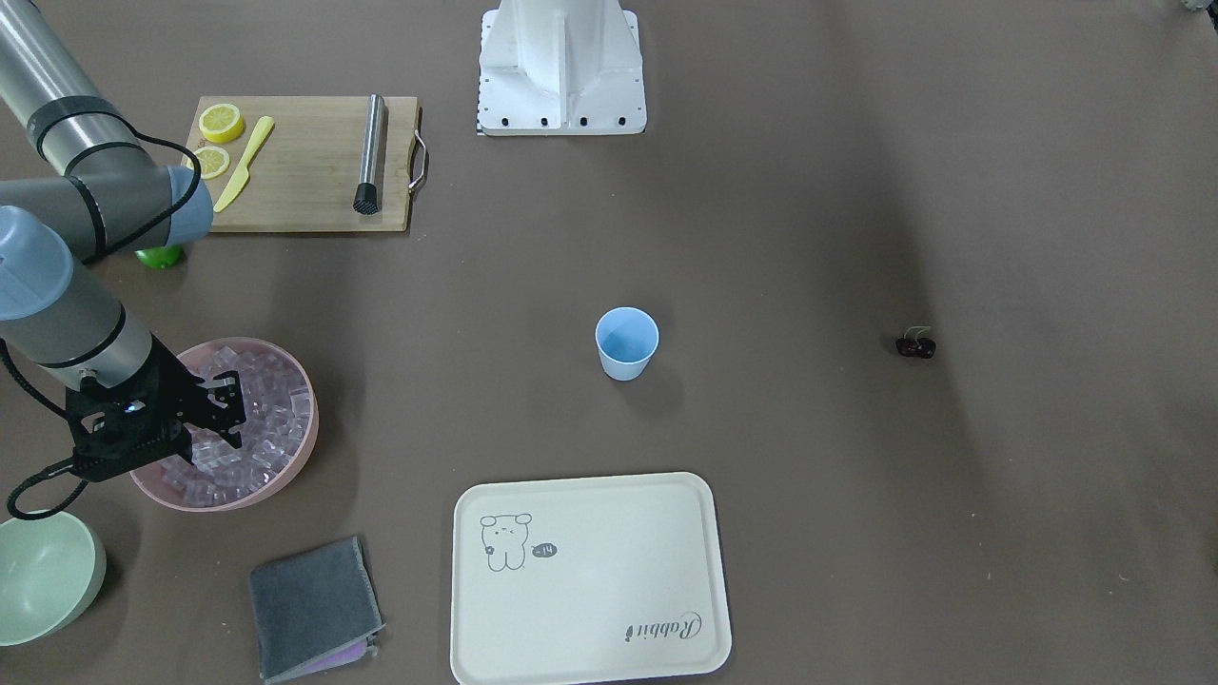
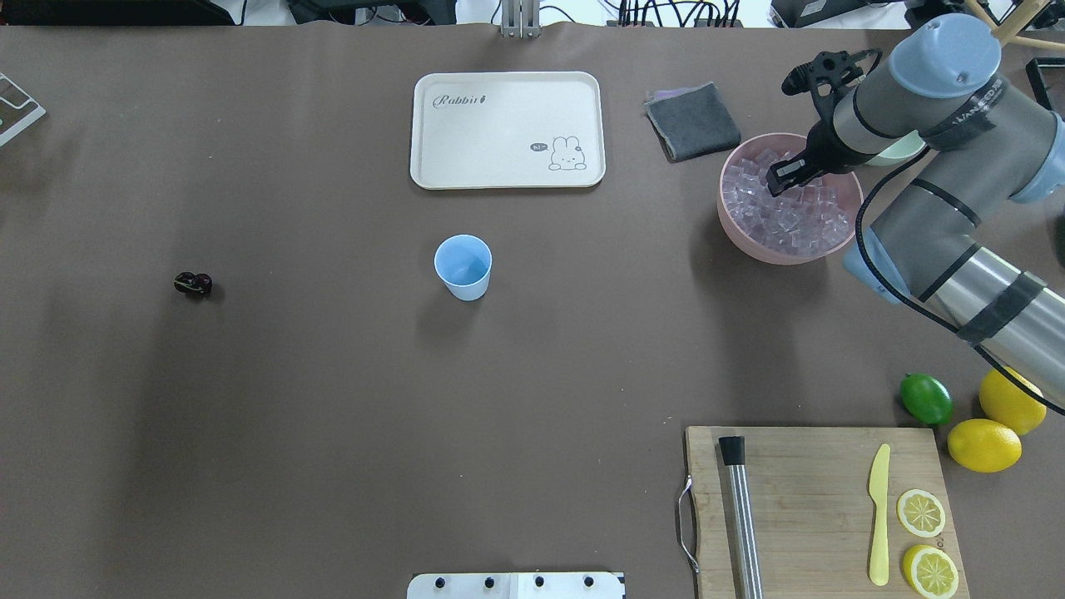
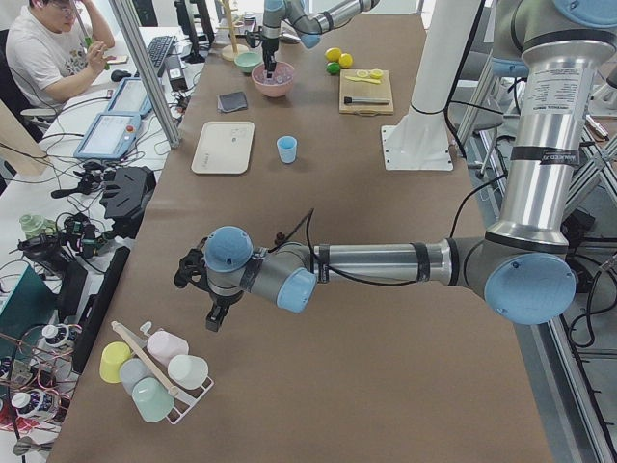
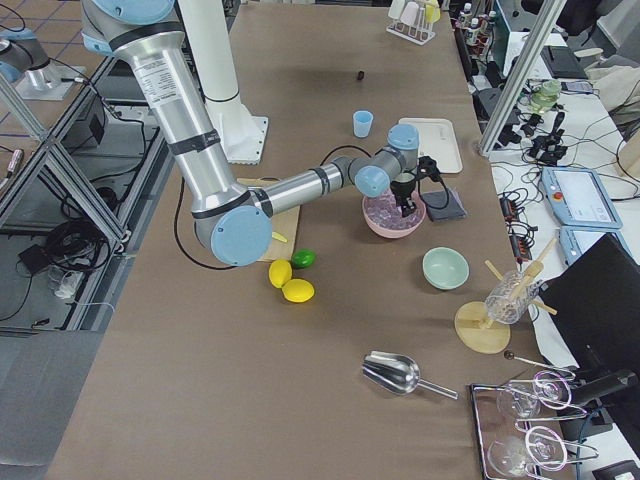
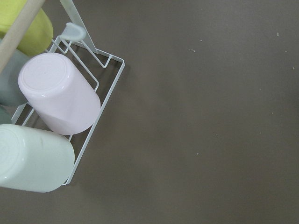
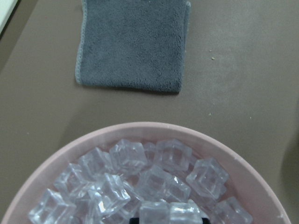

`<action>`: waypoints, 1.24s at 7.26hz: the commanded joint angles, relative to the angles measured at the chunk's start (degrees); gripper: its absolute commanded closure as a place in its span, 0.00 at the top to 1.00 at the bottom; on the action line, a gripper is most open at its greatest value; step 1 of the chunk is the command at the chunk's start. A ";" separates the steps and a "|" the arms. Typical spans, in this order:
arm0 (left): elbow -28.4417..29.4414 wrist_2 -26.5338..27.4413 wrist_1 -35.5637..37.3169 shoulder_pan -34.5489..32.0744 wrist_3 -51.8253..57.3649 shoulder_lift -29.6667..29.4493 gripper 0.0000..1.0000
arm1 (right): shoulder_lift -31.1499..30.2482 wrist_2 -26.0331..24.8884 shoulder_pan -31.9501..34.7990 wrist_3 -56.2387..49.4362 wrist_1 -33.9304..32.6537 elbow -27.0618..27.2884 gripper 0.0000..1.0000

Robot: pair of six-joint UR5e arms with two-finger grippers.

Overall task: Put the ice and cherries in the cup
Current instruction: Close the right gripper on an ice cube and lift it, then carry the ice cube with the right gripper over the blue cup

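Note:
The light-blue cup point(image 2: 463, 266) stands upright and empty at mid-table; it also shows in the front view point(image 1: 626, 342). The dark cherries point(image 2: 193, 284) lie alone far to its left, but to its right in the front view point(image 1: 915, 346). The ice point(image 2: 786, 218) fills the pink bowl point(image 2: 732, 229). My right gripper point(image 2: 786, 175) is lowered into the bowl with its fingers closed on ice; the right wrist view shows ice point(image 6: 154, 177) just below it. My left gripper point(image 3: 214, 318) hangs over the table's far left end beside a cup rack point(image 5: 58, 93). I cannot tell whether it is open or shut.
A cream tray point(image 2: 507, 129) and a grey cloth point(image 2: 693, 121) lie beyond the cup. A cutting board point(image 2: 815, 499) with muddler, knife and lemon slices sits near right, beside a lime point(image 2: 926, 398) and lemons. A pale green bowl point(image 1: 43, 576) stands by the pink bowl.

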 commanded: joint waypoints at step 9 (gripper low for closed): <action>0.13 0.00 -0.28 7.03 -0.07 -4.48 0.98 | 29.21 -19.39 -25.15 35.63 -13.20 1.85 0.09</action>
